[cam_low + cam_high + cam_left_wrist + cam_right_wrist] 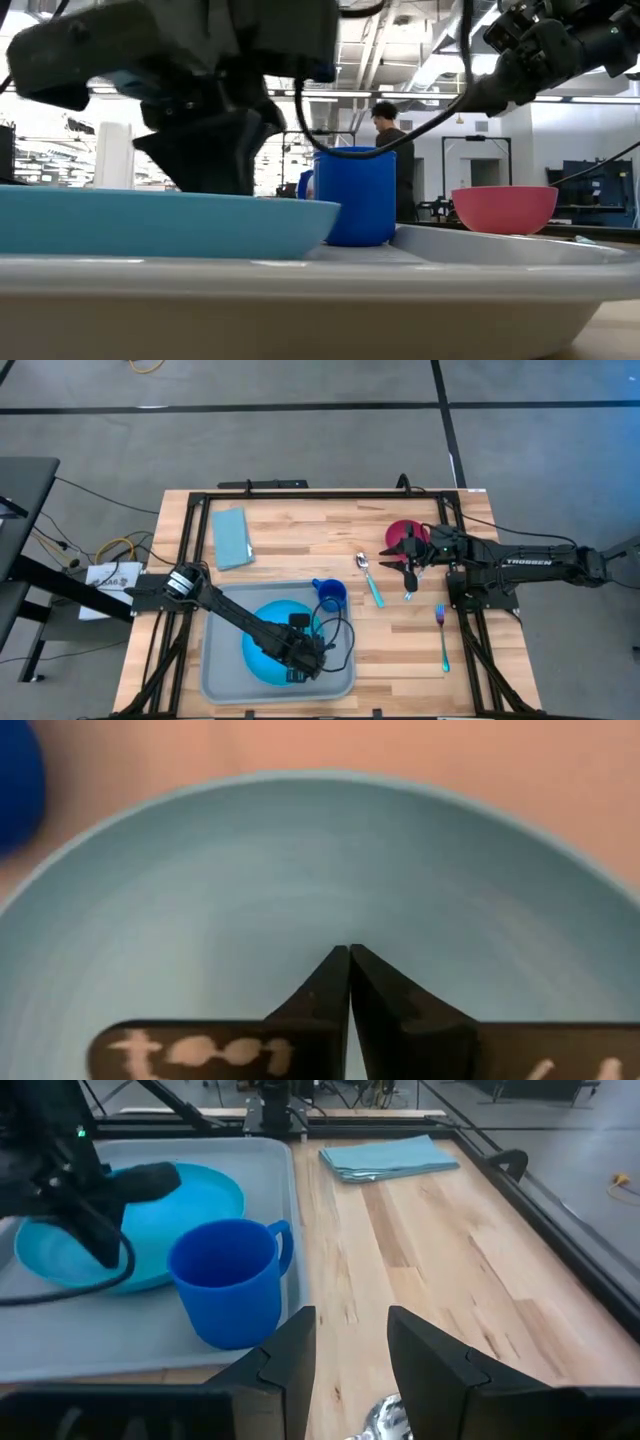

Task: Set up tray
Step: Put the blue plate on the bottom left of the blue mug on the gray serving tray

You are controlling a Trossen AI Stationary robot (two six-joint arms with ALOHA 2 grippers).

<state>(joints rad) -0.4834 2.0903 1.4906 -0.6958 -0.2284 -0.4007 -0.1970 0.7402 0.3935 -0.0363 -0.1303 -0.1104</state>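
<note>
Left gripper clenched empty, fingers pressed together over plate inside tray, at table's 6 o'clock. Right gripper parted, holding nothing, at 2 o'clock beside bowl. Tray long axis runs 9-to-3; my left arm nearer.

The plate lies in the tray at the surface's front edge; the mug stands at the tray's back right corner.

tray | light grey-blue, rectangular, raised rim | flat on table's near-left | holds plate, mug
</note>
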